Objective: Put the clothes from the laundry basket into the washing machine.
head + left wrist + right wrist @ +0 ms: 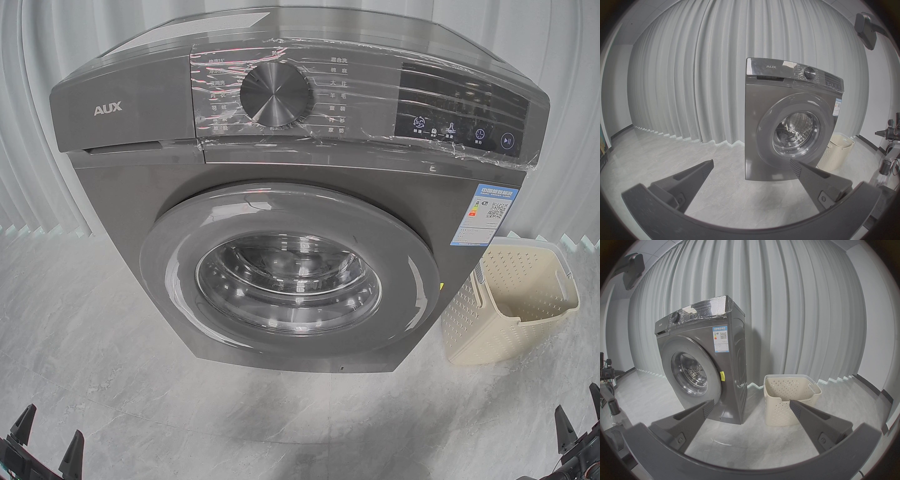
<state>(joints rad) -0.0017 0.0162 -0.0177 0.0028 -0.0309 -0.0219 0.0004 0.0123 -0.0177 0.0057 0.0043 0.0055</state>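
Viewing grey metal front-load washing machine (294, 206), round glass door (287, 281) shut. Cream perforated plastic laundry basket (512, 300) stands on pale marble floor (94, 325) just beside it, robot's R. I read L end effector (751, 162) and R end effector (751, 401) both spread wide.

The washer (294, 206) is a dark grey front-loader standing upright on the pale floor (94, 325). It has a round dial (275, 94) in the middle of its film-covered top panel and a blue label (484, 214) at the front's upper right corner. Its round door (287, 281), grey-rimmed with a glass window onto the steel drum, is shut flush against the front. The basket (475, 325) is a cream plastic tub with perforated walls and handles at the rim, standing upright on the floor just beside the washer's right side, its mouth open upward and its inner walls in plain sight.
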